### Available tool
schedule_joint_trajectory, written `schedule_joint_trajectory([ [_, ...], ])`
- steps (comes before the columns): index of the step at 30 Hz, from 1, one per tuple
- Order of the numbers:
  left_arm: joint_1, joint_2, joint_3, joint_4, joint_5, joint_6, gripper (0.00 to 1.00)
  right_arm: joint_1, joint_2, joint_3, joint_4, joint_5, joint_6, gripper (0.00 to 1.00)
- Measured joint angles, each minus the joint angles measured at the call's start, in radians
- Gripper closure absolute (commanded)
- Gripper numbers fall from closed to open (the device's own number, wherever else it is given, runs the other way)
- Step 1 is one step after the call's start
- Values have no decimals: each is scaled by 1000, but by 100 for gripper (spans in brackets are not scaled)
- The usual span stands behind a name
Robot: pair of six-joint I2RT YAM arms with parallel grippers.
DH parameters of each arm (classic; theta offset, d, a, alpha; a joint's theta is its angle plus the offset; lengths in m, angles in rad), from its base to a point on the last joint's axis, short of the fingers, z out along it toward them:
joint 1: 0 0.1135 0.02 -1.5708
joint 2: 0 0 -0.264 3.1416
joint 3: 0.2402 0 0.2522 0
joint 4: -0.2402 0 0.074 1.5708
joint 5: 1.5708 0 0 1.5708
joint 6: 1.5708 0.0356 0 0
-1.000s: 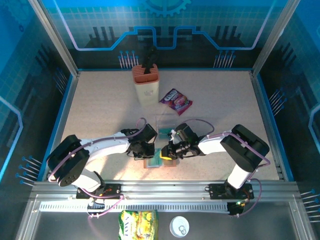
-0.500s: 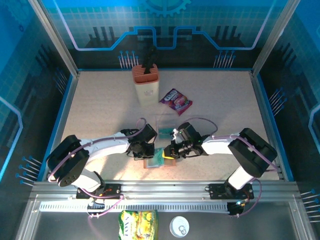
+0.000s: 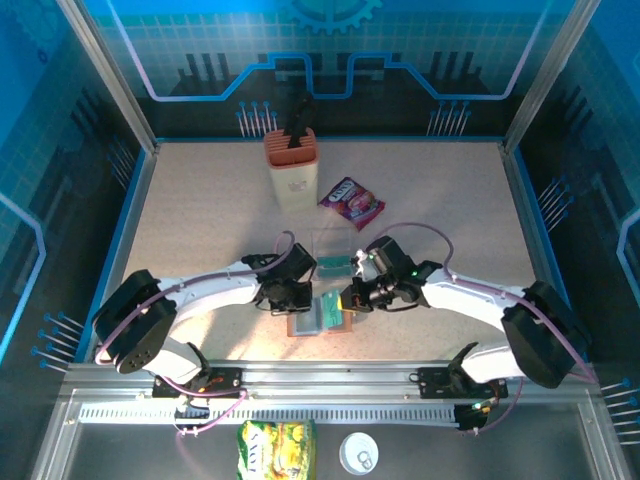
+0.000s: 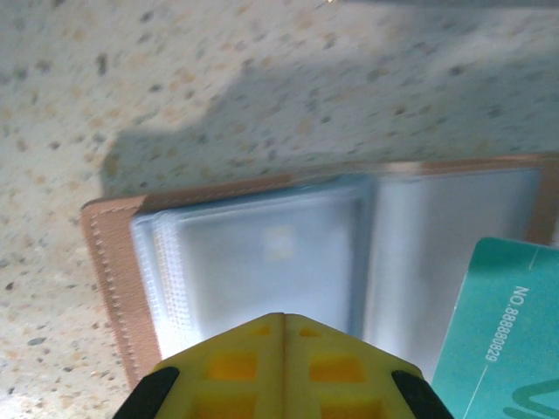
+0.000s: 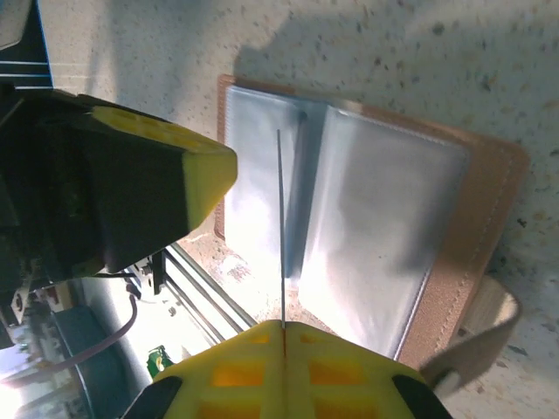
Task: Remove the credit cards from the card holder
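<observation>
The card holder, salmon-brown with grey-blue clear sleeves, lies open on the table between the arms. My left gripper is shut with nothing between its fingers, its tips resting on the left sleeves. My right gripper is shut on a teal credit card held over the holder's right half. In the right wrist view the card shows edge-on, rising from the closed fingertips above the open holder. The card's printed corner appears in the left wrist view.
A clear plastic box with something teal inside sits just behind the holder. Farther back stand a beige block with an orange top and a purple snack packet. A yellow-green packet and a round lid lie beyond the front rail.
The right gripper has closed fully on the teal card and shifted slightly right, its arm swinging out to the right. The left gripper stays on the holder.
</observation>
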Motion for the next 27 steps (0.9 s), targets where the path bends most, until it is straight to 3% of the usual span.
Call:
schedule_joint_trajectory([
  [7,0,-52,61,-5,-20,25,100,-42,-16,216,-277,83,-233,100],
  [11,0,-108,63,-26,-50,26,100,-51,9,386,-435,132,-480,100],
  [20,2,-205,7,-27,-80,21,99,-52,261,736,-753,258,-1055,100],
  [27,2,-255,-48,-34,-89,11,99,-52,442,950,-888,368,-1347,100],
])
